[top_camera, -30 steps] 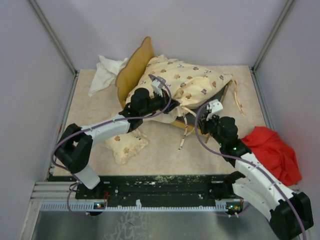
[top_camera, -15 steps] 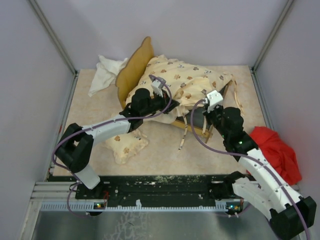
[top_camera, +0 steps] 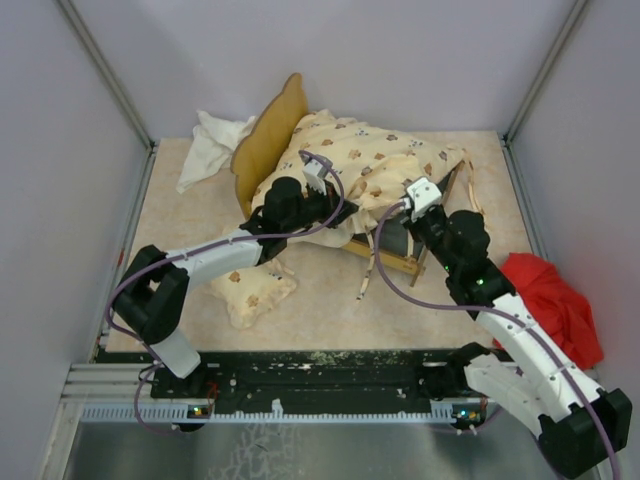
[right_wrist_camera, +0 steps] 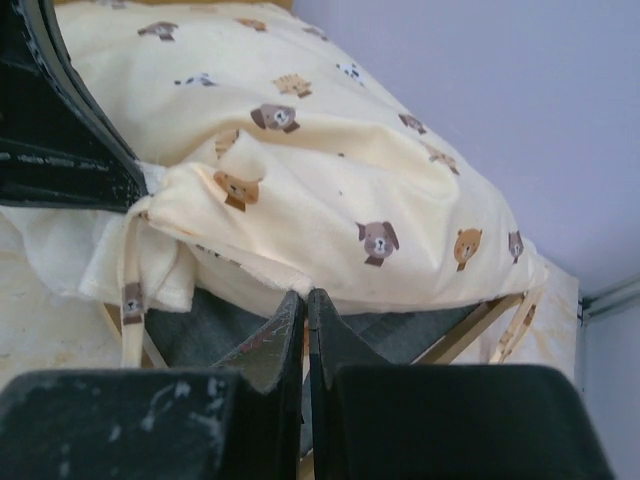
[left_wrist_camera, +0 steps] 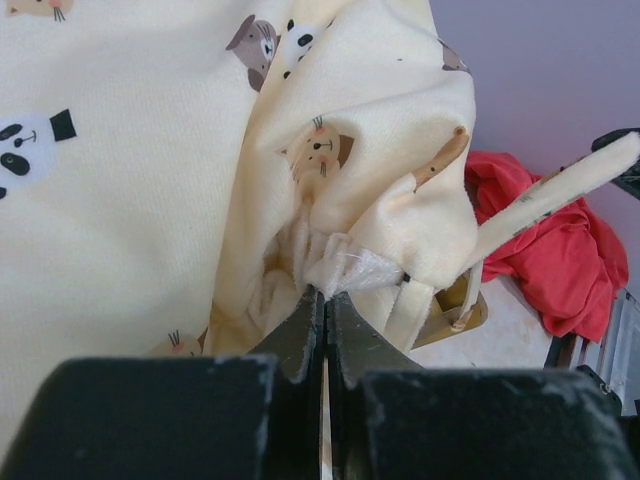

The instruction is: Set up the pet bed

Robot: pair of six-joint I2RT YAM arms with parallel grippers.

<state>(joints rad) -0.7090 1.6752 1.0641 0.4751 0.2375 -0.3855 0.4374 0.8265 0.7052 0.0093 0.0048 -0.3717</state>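
The small light-yellow wooden bed frame [top_camera: 262,145] with a wavy headboard is standing toward 12 o'clock on the beige desk [top_camera: 320,315]. Its dark grey base [right_wrist_camera: 195,330] is being partly covered by the cream animal-print cushion [top_camera: 375,165]. This cushion is lying tilted over the frame, reaching toward 2 o'clock, and it is not yet being laid flat inside.

The left fingers [left_wrist_camera: 312,325] are being pressed together on a bunched corner of the cushion, at its 6 o'clock edge. The right fingers [right_wrist_camera: 297,320] are also being pressed together, and a cream tie strap of the cushion is being held taut between them. Their tips are being held just under the near edge of the cushion, in front of the dark grey base.

The matching small pillow [top_camera: 252,290] is lying on the desk at 8 o'clock, apart from the frame, just beside the left arm. A crumpled white cloth [top_camera: 210,148] is lying at 11 o'clock, just beside the headboard. A crumpled red cloth [top_camera: 555,300] is lying at 4 o'clock, beside the right arm.
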